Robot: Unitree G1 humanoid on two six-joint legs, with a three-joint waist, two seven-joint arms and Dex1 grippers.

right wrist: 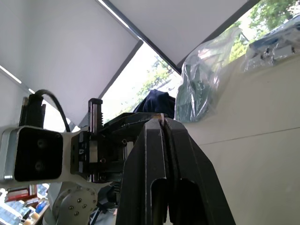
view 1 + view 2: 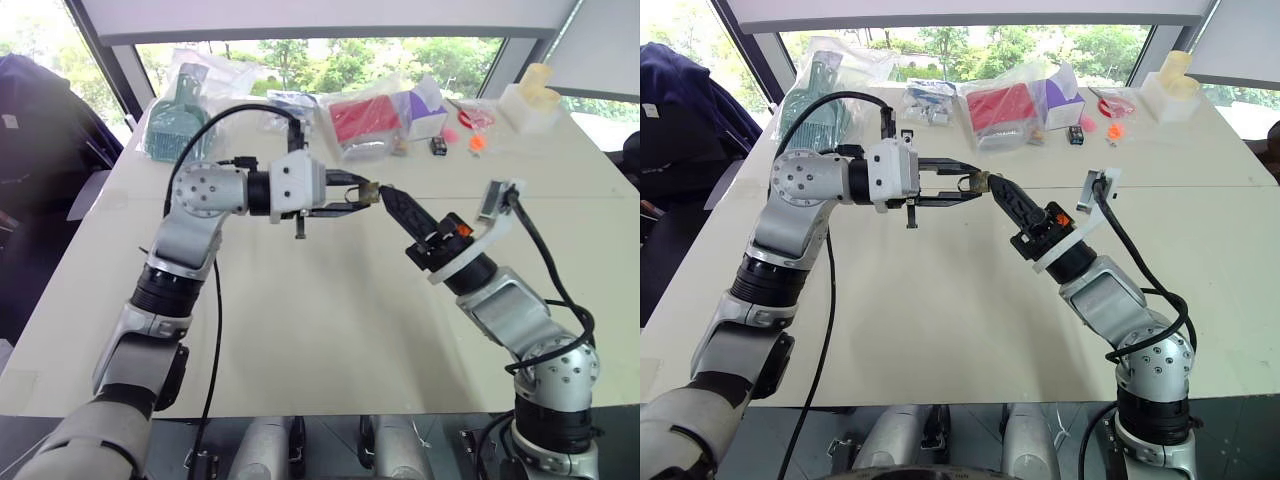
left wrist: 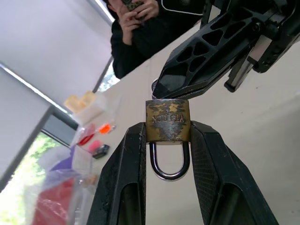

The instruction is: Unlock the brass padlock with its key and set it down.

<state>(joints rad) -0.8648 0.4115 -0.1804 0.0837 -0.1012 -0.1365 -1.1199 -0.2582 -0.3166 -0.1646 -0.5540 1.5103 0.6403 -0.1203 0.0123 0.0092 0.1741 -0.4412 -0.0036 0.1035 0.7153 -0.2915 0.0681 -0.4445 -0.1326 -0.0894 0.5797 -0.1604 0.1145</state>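
Right gripper [image 2: 388, 194] pinches key [image 3: 155, 86] at padlock [image 3: 168, 120], clamped in left gripper [image 3: 167, 140]; I twist gently, keeping both aligned.

Tarnished brass padlock [image 3: 168, 121], glossy steel shackle [image 3: 168, 165]

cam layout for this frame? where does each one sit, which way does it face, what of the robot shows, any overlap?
Left eye, right eye: head stereo pair, facing forward and down over the table; both arms show.
Left wrist: along the left gripper, shut on the brass padlock; the right gripper shows at the padlock's body.
Right wrist: along the right gripper's shut fingers toward the left gripper.
Shared: the padlock between both grippers; bagged items at the table's far edge.
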